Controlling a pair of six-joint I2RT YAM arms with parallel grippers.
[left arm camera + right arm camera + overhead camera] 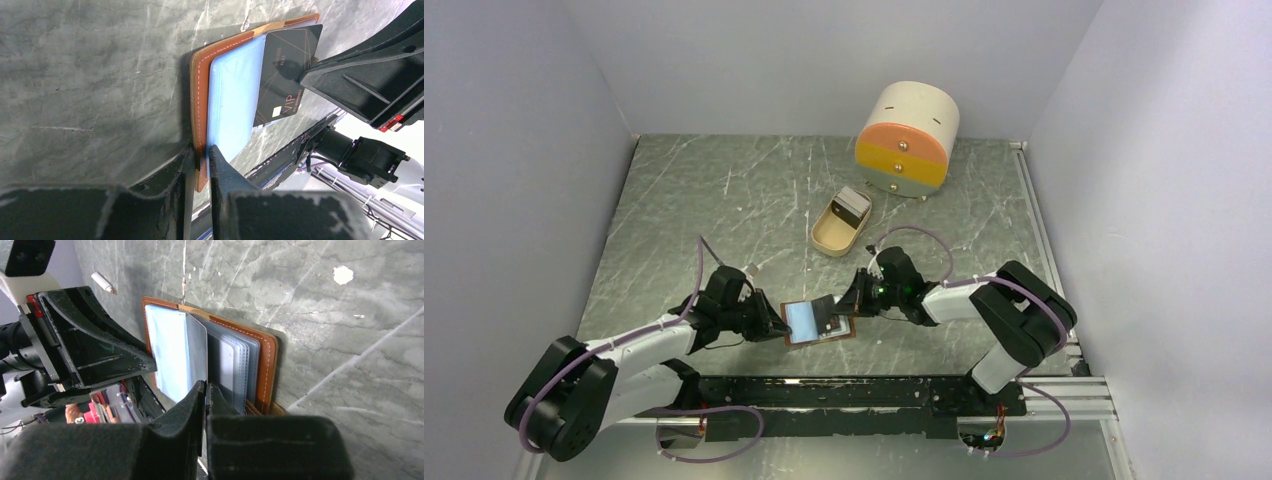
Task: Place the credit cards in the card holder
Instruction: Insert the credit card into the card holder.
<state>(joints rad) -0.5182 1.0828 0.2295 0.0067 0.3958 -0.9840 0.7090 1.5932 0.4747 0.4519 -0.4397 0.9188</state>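
Round drawer box stands behind beige tray — white stick apart.

Your top camera looked down from above the near edge, holding the whole table. Your wrist cameras sat close, the left one facing right, the right one left; all three shared the card holder.

Leather card holder w/ glossy pockets
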